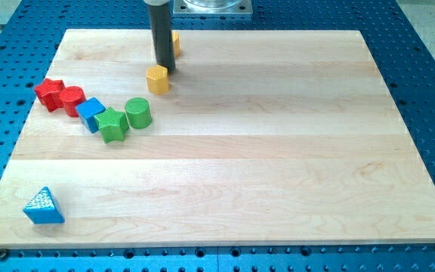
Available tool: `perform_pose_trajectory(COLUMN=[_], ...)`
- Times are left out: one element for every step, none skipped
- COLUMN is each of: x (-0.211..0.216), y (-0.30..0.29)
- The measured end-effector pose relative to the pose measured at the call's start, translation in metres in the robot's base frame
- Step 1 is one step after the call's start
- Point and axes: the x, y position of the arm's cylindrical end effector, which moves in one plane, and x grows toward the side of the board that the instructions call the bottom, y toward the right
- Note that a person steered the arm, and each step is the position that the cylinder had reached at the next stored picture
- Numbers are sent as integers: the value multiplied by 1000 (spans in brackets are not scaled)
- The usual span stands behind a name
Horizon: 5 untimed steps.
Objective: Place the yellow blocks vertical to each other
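A yellow hexagonal block (157,78) lies on the wooden board near the view's top, left of centre. A second yellow block (175,43) sits just above and to its right, mostly hidden behind the dark rod, so its shape cannot be made out. My tip (163,69) stands between the two, touching or nearly touching the upper right edge of the hexagonal block.
At the view's left lie a red star (49,92), a red cylinder (72,100), a blue cube (91,113), a green star (112,125) and a green cylinder (138,112). A blue triangle (44,206) lies near the bottom left corner. The board (278,151) rests on a blue perforated table.
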Motion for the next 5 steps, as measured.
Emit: perform_pose_trajectory(x=[-32,-65,-83,-35,11], y=[-21,-18,28,40,34])
